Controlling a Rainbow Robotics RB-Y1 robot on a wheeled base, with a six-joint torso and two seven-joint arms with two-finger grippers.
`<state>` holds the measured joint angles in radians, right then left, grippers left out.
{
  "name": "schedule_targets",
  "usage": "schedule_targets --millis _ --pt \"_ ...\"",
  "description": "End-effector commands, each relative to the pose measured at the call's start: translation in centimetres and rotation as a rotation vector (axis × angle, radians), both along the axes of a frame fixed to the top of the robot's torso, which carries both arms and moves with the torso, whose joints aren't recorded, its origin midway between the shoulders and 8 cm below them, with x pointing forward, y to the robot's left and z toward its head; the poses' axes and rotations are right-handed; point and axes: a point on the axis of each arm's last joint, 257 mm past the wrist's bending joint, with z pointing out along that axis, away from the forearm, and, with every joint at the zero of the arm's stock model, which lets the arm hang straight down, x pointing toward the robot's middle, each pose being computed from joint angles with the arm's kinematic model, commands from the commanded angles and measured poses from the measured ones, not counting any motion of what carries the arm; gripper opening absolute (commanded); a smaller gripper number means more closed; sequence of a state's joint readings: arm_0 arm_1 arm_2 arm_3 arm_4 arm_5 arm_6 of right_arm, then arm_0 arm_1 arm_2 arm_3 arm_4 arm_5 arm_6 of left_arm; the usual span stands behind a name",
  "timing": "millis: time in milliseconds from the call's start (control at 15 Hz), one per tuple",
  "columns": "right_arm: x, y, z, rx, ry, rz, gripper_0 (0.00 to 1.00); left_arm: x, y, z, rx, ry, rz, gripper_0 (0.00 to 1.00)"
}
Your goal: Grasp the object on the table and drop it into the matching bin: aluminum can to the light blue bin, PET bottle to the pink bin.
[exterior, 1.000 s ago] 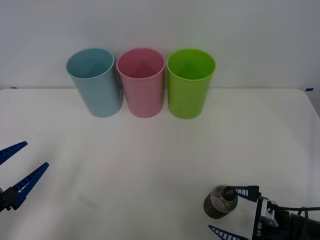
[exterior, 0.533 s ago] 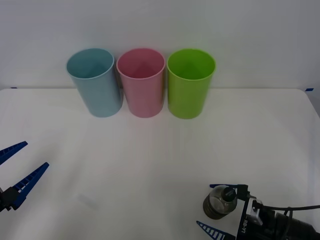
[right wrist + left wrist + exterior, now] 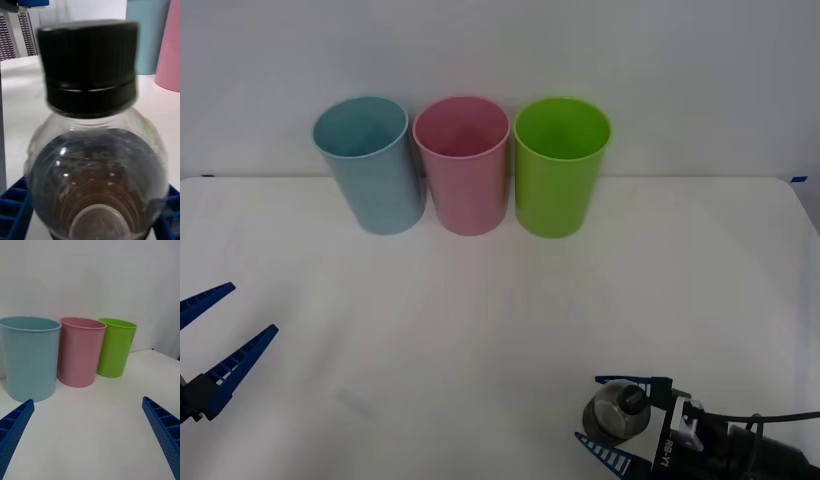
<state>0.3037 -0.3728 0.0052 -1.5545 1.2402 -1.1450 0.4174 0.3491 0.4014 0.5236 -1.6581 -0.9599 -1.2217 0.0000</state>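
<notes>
Bottle: the small clear bottle (image 3: 617, 414) with a black cap (image 3: 88, 63) stands upright on the white counter (image 3: 510, 320), near edge, right of centre.
Right gripper: the right gripper (image 3: 611, 417) reaches in from the near right, its blue fingers (image 3: 605, 455) on either side of the bottle; the wrist view shows a finger close against each flank, but whether they press the plastic I cannot tell.
Left gripper: the left gripper (image 3: 207, 336) hangs at the near left edge, fingers spread apart, holding nothing.
Cups: at the far side stand a light blue cup (image 3: 369, 163), a pink cup (image 3: 464, 164) and a lime green cup (image 3: 559, 165) in a row, left to right, just beside one another, well apart from the bottle.
</notes>
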Motion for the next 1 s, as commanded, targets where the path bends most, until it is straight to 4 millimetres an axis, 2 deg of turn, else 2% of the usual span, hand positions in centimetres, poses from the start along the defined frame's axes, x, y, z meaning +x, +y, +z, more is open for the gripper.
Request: schedule_targets --millis 67,267,400,1000 --pt "0.1 0.1 0.2 0.003 -0.007 0.002 0.0 0.0 0.0 0.0 0.0 0.0 0.0 1.0" --pt "0.2 0.2 0.5 0.014 -0.008 0.0 0.0 0.0 0.0 0.0 0.0 0.0 0.0 1.0" --pt "0.7 0.4 1.5 0.03 -0.023 0.002 0.0 0.0 0.0 0.0 0.0 0.0 0.0 1.0" --pt "3.2 2.7 10.9 0.165 -0.013 -0.025 0.0 0.0 0.0 0.0 0.0 0.0 0.0 1.0"
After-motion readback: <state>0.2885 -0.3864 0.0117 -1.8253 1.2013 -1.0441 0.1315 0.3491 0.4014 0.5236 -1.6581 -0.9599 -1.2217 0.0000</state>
